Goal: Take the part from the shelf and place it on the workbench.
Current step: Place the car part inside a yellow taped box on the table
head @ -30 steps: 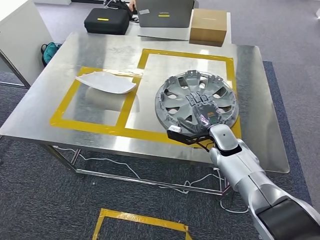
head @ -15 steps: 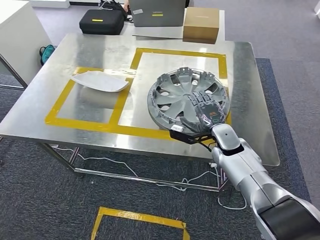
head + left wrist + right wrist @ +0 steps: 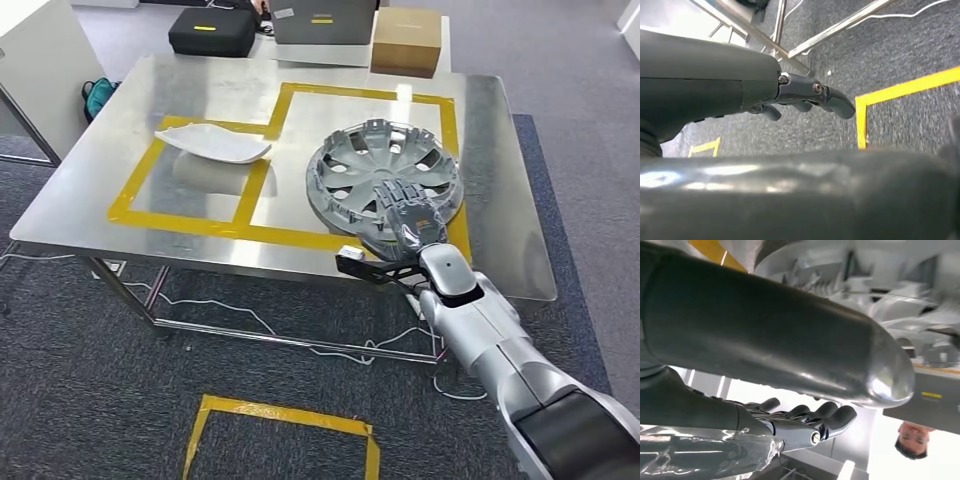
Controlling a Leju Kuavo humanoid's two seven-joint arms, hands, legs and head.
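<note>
A grey wheel cover [image 3: 362,170] lies flat on the steel workbench [image 3: 498,150], inside the larger yellow-taped rectangle. My right hand [image 3: 407,215] hovers over its near rim with the fingers stretched forward. In the right wrist view the thumb [image 3: 772,335] and fingers [image 3: 806,420] stand apart with nothing between them, and the wheel cover [image 3: 866,275] lies beyond the thumb. My left hand [image 3: 806,95] hangs over the carpet, its fingers loosely extended and holding nothing.
A white curved panel [image 3: 211,143] rests in the smaller taped rectangle on the left. Beyond the bench sit a black case [image 3: 211,30], a grey case [image 3: 324,20] and a cardboard box [image 3: 406,40]. A person [image 3: 911,440] is behind the bench. Yellow tape [image 3: 279,420] marks the floor.
The camera has shifted. My right hand has drawn back from the wheel cover's middle toward its near rim, and the cover stays on the bench.
</note>
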